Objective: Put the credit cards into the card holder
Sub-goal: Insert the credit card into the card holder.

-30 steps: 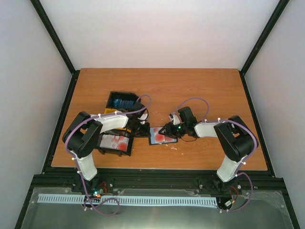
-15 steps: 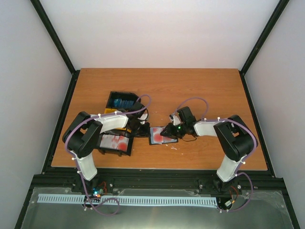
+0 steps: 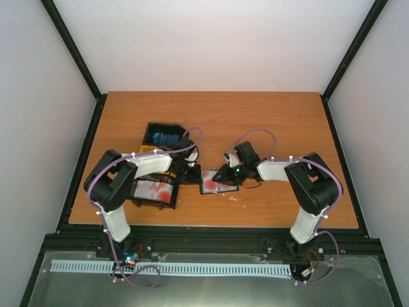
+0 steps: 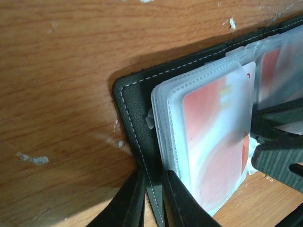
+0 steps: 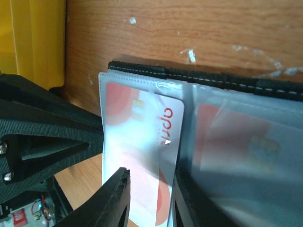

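The card holder point(image 3: 217, 182) lies open on the table, its clear sleeves holding white and red credit cards. In the left wrist view my left gripper point(image 4: 152, 176) is shut on the holder's stitched black edge point(image 4: 135, 109), beside the sleeve stack point(image 4: 213, 137). From the other side, my right gripper point(image 5: 151, 172) stands open over a white and red card point(image 5: 142, 151) that sits partly in a sleeve. One finger is over the sleeve and the other is at the card's protruding edge. From above, the left gripper point(image 3: 192, 174) and right gripper point(image 3: 225, 176) face each other across the holder.
A black bin of blue cards point(image 3: 165, 135) stands behind the left arm, with a yellow bin point(image 3: 150, 151) next to it. A black bin of red and white cards point(image 3: 153, 192) sits at the front left. The yellow bin wall point(image 5: 38, 38) is close to the holder.
The right wrist has shifted slightly left toward the holder, and its jaws have narrowed over the card. The left gripper keeps its hold on the holder's edge.
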You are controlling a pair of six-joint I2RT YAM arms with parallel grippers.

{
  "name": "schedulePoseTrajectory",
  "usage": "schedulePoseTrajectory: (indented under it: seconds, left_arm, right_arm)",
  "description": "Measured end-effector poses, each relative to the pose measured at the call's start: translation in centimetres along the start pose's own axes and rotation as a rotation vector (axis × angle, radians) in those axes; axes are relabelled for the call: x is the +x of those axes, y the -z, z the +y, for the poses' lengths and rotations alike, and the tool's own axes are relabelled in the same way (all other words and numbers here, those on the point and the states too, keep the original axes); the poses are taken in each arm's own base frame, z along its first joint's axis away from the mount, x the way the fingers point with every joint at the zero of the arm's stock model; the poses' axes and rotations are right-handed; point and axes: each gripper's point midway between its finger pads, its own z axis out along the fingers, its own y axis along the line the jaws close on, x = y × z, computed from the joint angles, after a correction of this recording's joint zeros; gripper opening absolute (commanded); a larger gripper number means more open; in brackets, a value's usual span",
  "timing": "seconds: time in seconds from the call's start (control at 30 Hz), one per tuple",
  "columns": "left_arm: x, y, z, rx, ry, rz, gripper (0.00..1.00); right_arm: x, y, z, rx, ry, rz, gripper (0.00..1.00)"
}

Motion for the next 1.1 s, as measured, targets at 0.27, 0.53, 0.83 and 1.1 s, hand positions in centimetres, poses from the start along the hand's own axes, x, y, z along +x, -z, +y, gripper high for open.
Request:
schedulePoseTrajectory:
  seconds: [0.27, 0.53, 0.83, 1.1]
  left_arm:
    - [-0.5, 1.2, 0.6, -0.059, -0.001, -0.06, 0.16]
    - [-2.6, 7.2, -1.0, -0.002, 0.028, -0.268, 0.17]
    - [-3.5, 16.1, 1.2, 0.046, 0.19, -0.588, 0.21]
    - [-2.7, 16.8, 3.7, 0.015, 0.289, -0.647, 0.21]
  right_arm:
    - [-1.2, 1.7, 1.2, 0.252, 0.103, -0.056, 0.49]
    - [-1.3, 3.2, 3.9, 0.516, 0.244, -0.125, 0.67]
    - [0.5, 0.2, 3.1, 0.775, 0.377, -0.023, 0.7]
    - [2.2, -1.1, 3.0, 0.849, 0.468, 0.053, 0.71]
